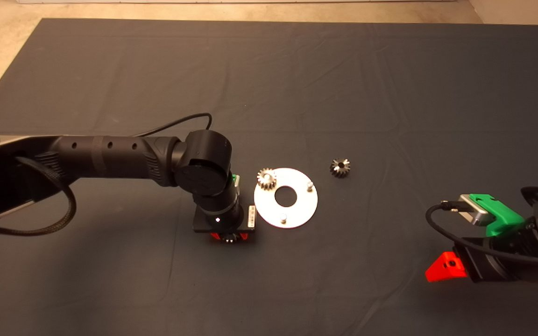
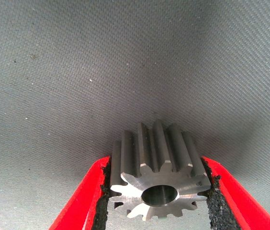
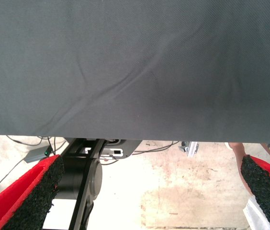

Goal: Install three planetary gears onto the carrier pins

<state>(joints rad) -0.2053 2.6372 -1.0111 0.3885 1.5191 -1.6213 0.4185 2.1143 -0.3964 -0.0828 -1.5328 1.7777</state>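
My left gripper (image 1: pixel 228 237) points down at the mat just left of the round silver disc (image 1: pixel 304 207). It is shut on a planetary gear (image 2: pixel 159 177), whose teeth touch both black pads (image 2: pixel 213 201). Another gear (image 1: pixel 266 178) sits on the carrier pin at the disc's far left rim. Two carrier pins stand bare: one (image 1: pixel 310 186) at the far right, one (image 1: pixel 283 218) at the near rim. A third, darker-looking gear (image 1: pixel 340 167) lies on the mat to the right of the disc. My right gripper (image 1: pixel 446 268) waits at the lower right, open and holding nothing.
The dark mat (image 1: pixel 390 93) shows creases across its far half. In the right wrist view the mat's edge (image 3: pixel 135 133) gives way to a bare floor with cables and part of a black machine base (image 3: pixel 84 172).
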